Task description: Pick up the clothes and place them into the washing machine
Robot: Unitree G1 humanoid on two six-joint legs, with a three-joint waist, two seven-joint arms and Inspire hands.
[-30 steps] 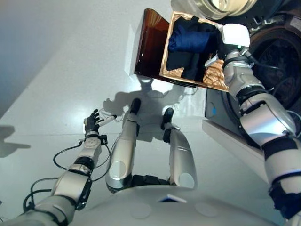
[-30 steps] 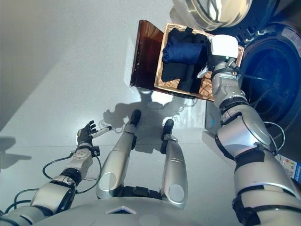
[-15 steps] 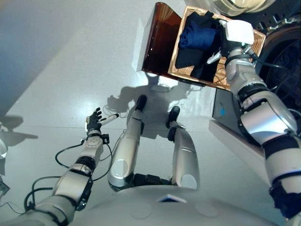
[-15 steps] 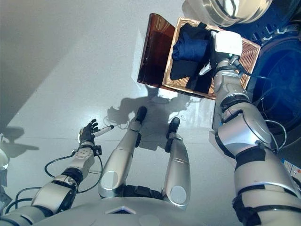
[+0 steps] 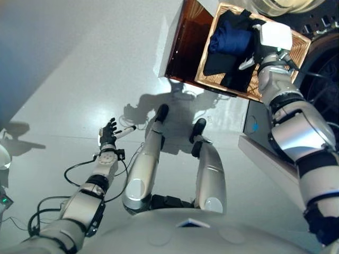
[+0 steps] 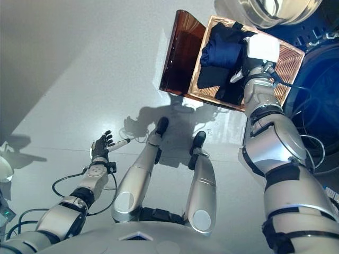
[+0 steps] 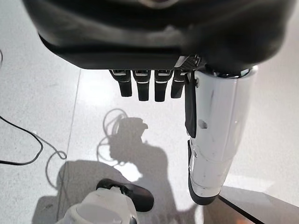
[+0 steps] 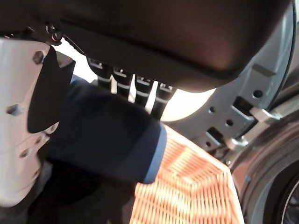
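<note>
We see the dark blue clothes (image 6: 221, 55) bundled in the wicker basket (image 6: 286, 62) beside the washing machine (image 5: 319, 79), their long axis running across the basket, our right hand (image 8: 135, 91) over them with fingers spread against the cloth, while our left hand (image 5: 108, 135) hangs open above the floor (image 5: 79, 79).

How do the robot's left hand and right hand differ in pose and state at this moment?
The left hand hangs low over the bare grey floor, while the right hand reaches up into the woven wicker basket. The left hand's fingers are relaxed and hold nothing; the right hand's fingers lie against the dark navy blue clothes. Both have dark fingers and a white-covered thumb.
</note>
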